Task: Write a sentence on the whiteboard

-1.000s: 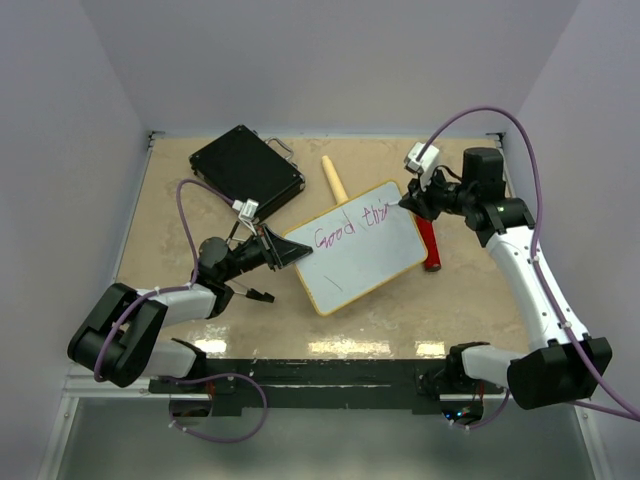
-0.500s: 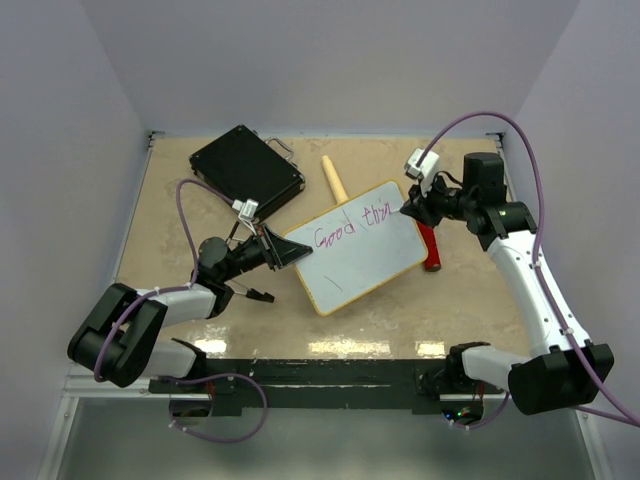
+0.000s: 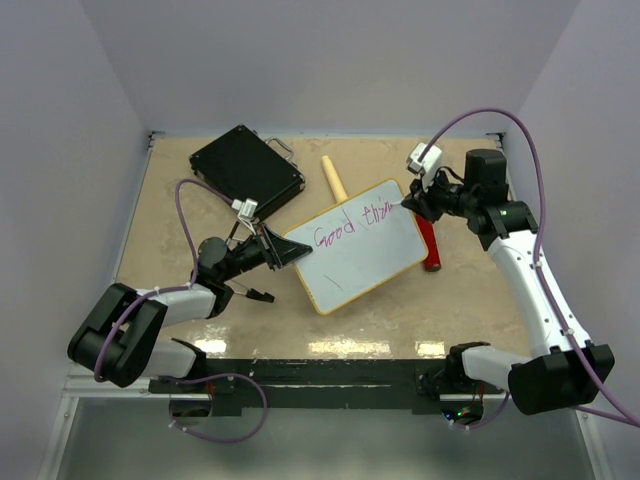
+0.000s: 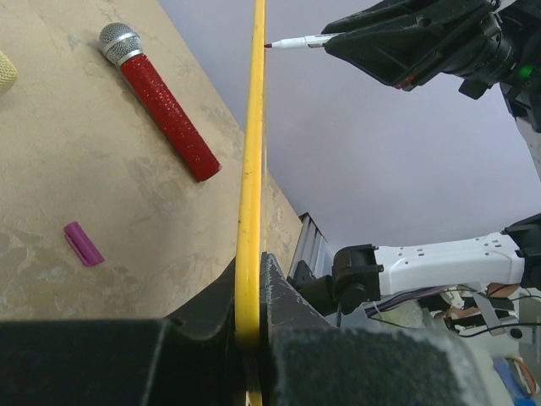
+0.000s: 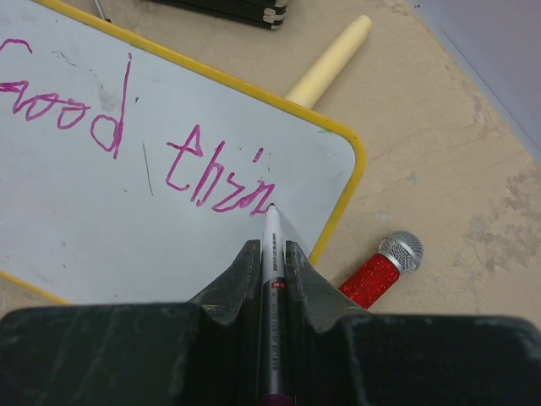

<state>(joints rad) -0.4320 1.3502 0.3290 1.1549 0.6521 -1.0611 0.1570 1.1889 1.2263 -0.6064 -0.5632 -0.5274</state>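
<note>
The whiteboard (image 3: 360, 262), white with a thin yellow frame, is held up tilted above the middle of the table. My left gripper (image 3: 284, 250) is shut on its left edge; the left wrist view shows the yellow frame (image 4: 252, 161) edge-on between the jaws of the left gripper (image 4: 251, 269). The sentence (image 5: 135, 139) reads "Good thin" in magenta. My right gripper (image 5: 270, 247) is shut on a white marker (image 5: 272, 230), whose tip touches the board just after the last letter. From above, the right gripper (image 3: 412, 203) hovers at the board's upper right corner.
A black case (image 3: 247, 172) lies at the back left. A cream wooden handle (image 3: 334, 180) sticks out behind the board. A red glitter microphone (image 3: 431, 245) lies right of the board, and a small purple cap (image 4: 83, 244) rests under its raised side.
The right gripper has shifted slightly right along the top line, and the second word has grown by a stroke. The left arm and the board have stayed put.
</note>
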